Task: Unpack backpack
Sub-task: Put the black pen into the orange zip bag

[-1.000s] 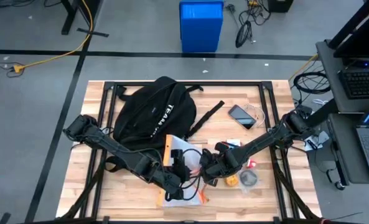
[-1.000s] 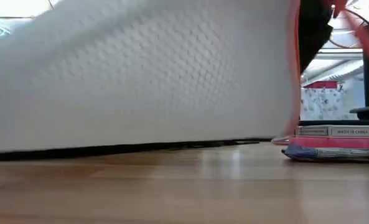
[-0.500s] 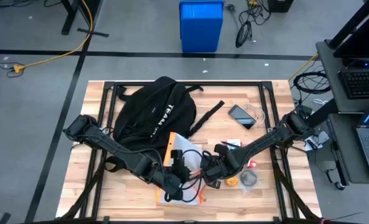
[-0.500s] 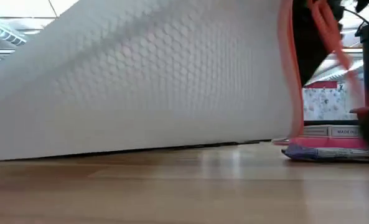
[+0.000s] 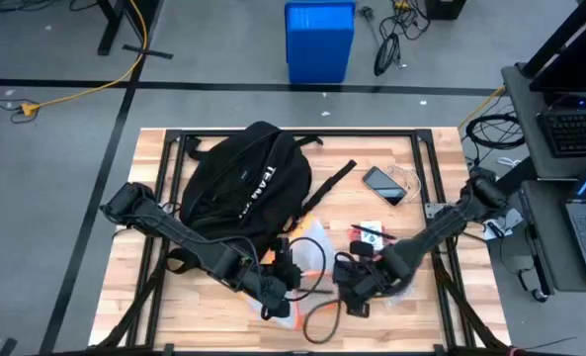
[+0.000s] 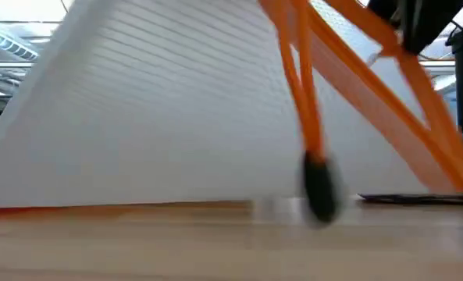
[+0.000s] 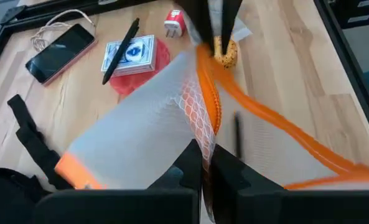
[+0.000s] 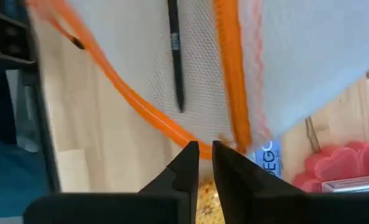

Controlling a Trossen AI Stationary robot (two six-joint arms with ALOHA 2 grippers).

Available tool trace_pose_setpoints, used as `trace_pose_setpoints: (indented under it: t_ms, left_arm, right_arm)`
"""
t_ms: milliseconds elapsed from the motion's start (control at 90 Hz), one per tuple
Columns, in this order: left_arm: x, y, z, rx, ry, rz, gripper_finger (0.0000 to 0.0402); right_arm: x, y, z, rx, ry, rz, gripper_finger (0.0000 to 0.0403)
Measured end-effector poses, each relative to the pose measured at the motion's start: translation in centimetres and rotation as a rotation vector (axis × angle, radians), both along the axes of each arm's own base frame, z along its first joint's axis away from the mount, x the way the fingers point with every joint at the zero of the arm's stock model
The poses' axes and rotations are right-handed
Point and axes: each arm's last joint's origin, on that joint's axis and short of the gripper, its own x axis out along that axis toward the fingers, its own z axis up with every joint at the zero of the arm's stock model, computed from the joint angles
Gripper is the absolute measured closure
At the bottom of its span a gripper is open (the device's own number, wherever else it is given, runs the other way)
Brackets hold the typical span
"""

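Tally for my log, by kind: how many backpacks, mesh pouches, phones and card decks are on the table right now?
Backpacks: 1, the backpack
Mesh pouches: 1, the mesh pouch, gripped by the left gripper and the right gripper
Phones: 1, the phone
Card decks: 1, the card deck
Total: 4

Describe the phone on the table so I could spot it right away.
Start at the big black backpack on the far half of the wooden table. Look to its right, past a loose black strap, for the phone lying flat by a thin coiled cable. It is the only dark, glossy rectangle there; the deck of cards nearer the front is blue-patterned.
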Motion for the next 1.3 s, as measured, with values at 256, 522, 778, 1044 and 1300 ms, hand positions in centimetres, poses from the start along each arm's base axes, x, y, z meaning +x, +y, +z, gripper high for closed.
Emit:
trace_pose_setpoints:
  t_ms: [256, 522, 778, 1044, 1300]
  left_arm:
    - [0.2, 0.1, -0.2, -0.038, -0.004, 0.039, 0.0402]
    - [1.3, 0.9, -2.1, 0.001, 0.050, 0.075, 0.0402]
    - [1.8, 1.8, -2.5, 0.008, 0.061, 0.104, 0.0402]
    - [1.7, 1.7, -2.5, -0.009, 0.061, 0.117, 0.0402]
    - [1.7, 1.7, -2.5, -0.008, 0.062, 0.117, 0.0402]
  right_arm:
    - [-2.4, 0.3, 0.2, -0.166, 0.074, 0.044, 0.0374]
    - [-3.5, 0.3, 0.1, -0.256, 0.118, 0.039, 0.0374]
    - [-5.2, -1.7, -1.0, -0.510, 0.175, -0.105, 0.0373]
    - [-8.6, -4.5, -2.9, -0.494, 0.180, -0.117, 0.0371]
    - [-14.4, -9.0, -1.9, -0.258, -0.044, -0.192, 0.0371]
